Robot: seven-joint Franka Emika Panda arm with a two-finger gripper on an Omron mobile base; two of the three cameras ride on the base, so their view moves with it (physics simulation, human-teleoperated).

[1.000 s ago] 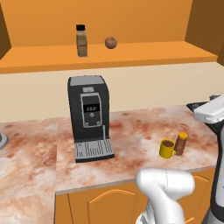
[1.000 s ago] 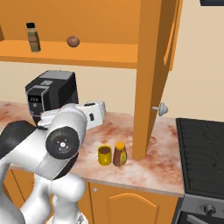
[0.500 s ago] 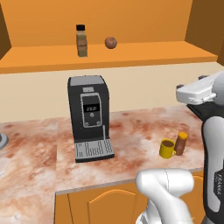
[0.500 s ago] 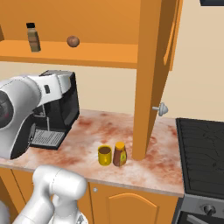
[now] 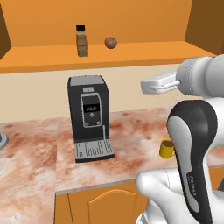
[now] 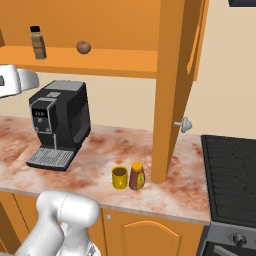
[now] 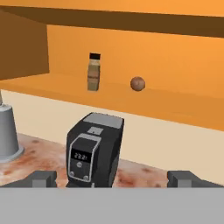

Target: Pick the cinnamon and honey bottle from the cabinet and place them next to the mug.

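On the cabinet [image 5: 131, 54] shelf, at about eleven o'clock in the left base view, the cinnamon [image 5: 81, 40] stands upright, with a round brown ball [image 5: 111, 42] just beside it toward one o'clock. Below, at nine o'clock of centre, the coffee machine [image 5: 89, 117] sits on the counter [image 5: 30, 153]. Further right, at about four o'clock, the mug [image 5: 166, 148] peeks out beside the arm; in the right base view the honey bottle [image 6: 137, 176] stands just beside the mug, upright, so that half of the task looks done. The gripper [image 7: 113, 178] hangs in the air above the counter with its fingertips [image 7: 43, 178] spread wide and nothing between them, facing the shelf from well apart.

Risks, as I judge them: the ball lies near the jar, so an approach drifting rightward could knock it rolling off the shelf. The jar is slim and tall, and a finger striking it off-centre could tip it. Coming in low, the hand could clip the shelf's front edge or the coffee machine's top.
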